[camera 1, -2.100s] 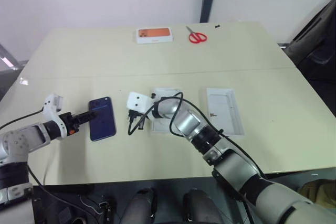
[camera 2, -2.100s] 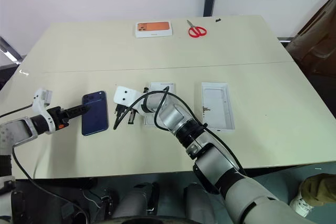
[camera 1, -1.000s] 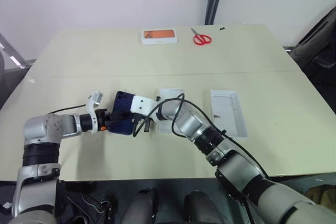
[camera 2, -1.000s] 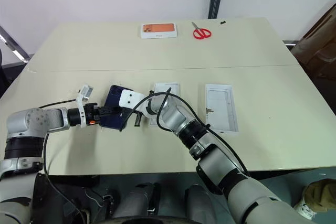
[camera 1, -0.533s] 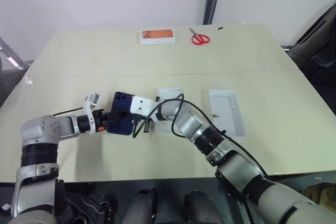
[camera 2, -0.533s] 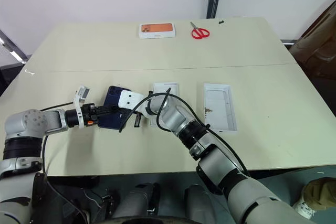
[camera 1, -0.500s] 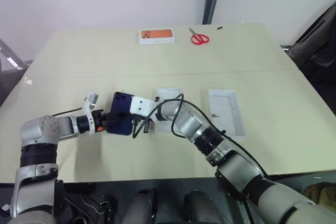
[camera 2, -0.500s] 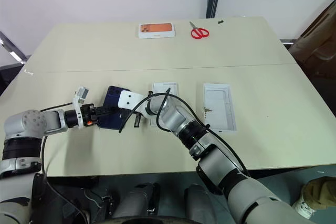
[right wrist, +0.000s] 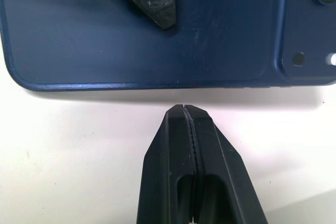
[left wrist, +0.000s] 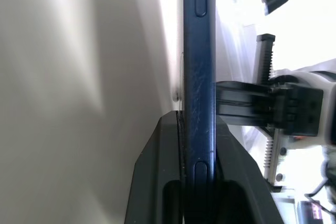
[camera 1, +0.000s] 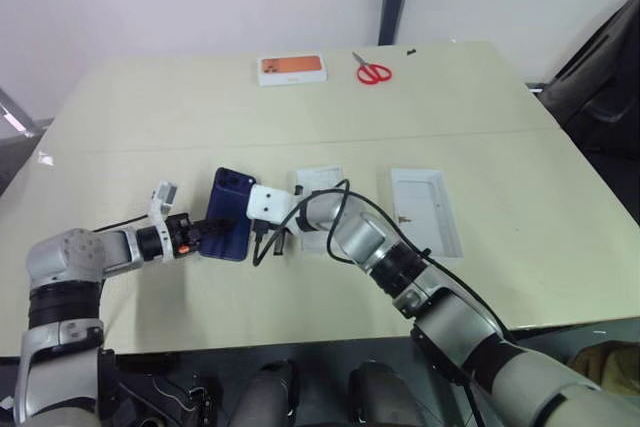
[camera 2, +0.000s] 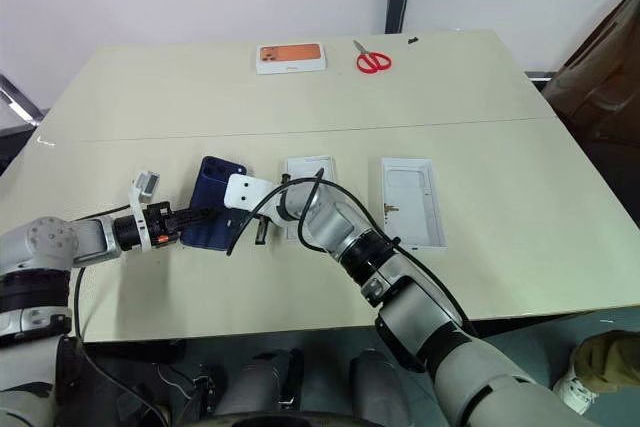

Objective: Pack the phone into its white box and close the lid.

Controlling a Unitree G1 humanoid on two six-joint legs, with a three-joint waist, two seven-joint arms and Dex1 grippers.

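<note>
We note the left tool (camera 2: 200,215) clenched on the phone (camera 2: 212,217): in its wrist view a black finger (left wrist: 163,171) presses each flat face, the slim navy edge between them. The phone's near long edge meets the worktop (camera 2: 500,127) while the rest tilts up. The right tool (right wrist: 186,116) is pinched tight with nothing between its fingers, its tips just beside the phone's long edge and its rounded corner, apart from it by a thin strip of pale worktop. The phone's back is glossy and finely scratched. Just past the right tool lies the white box (camera 2: 308,197), thin-rimmed; farther right, the lid (camera 2: 410,202), a shallow pale tray. Beyond both tools the matte beige worktop lies open up to a box with an orange top (camera 2: 291,57) and red scissors (camera 2: 373,60) near the far edge.
</note>
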